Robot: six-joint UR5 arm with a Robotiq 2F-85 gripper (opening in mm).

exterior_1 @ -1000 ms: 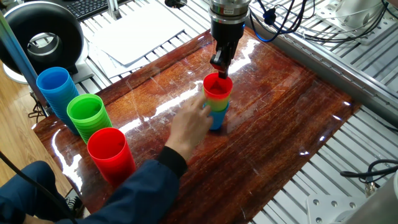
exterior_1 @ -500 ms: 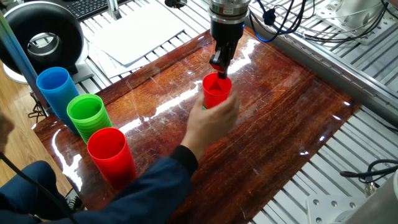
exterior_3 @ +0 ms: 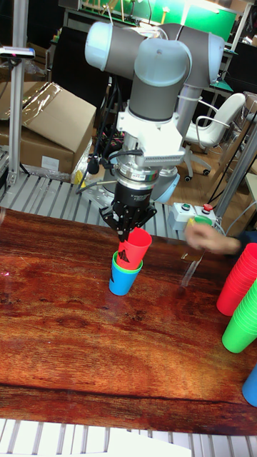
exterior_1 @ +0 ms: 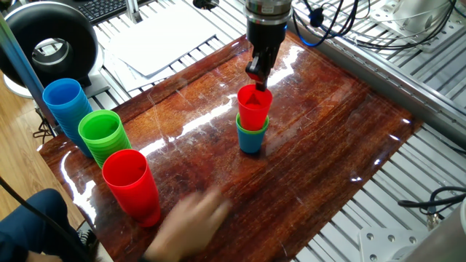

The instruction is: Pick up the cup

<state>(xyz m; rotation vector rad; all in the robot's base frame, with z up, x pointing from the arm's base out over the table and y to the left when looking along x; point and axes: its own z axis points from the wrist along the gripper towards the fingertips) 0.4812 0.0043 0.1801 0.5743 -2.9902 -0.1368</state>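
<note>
The cup (exterior_1: 254,109) is small and red, and sits tilted and partly raised out of a small green cup (exterior_1: 253,126) nested in a small blue cup (exterior_1: 251,140) at mid-table. My gripper (exterior_1: 257,78) comes down from above and is shut on the red cup's far rim. In the tall fixed view the cup (exterior_3: 135,247) leans to one side above the green cup (exterior_3: 127,266) and the blue cup (exterior_3: 123,282), with the gripper (exterior_3: 129,233) pinching its upper edge.
Tall stacks of blue (exterior_1: 64,105), green (exterior_1: 103,135) and red cups (exterior_1: 129,180) stand at the table's left corner. A person's blurred hand (exterior_1: 191,217) hovers over the front edge. The red stack (exterior_3: 239,278) and green stack (exterior_3: 243,321) show at right in the tall fixed view.
The person's hand let go of the nested cups and drew back toward the front edge. The red cup now stands higher out of the green cup and is tilted.
</note>
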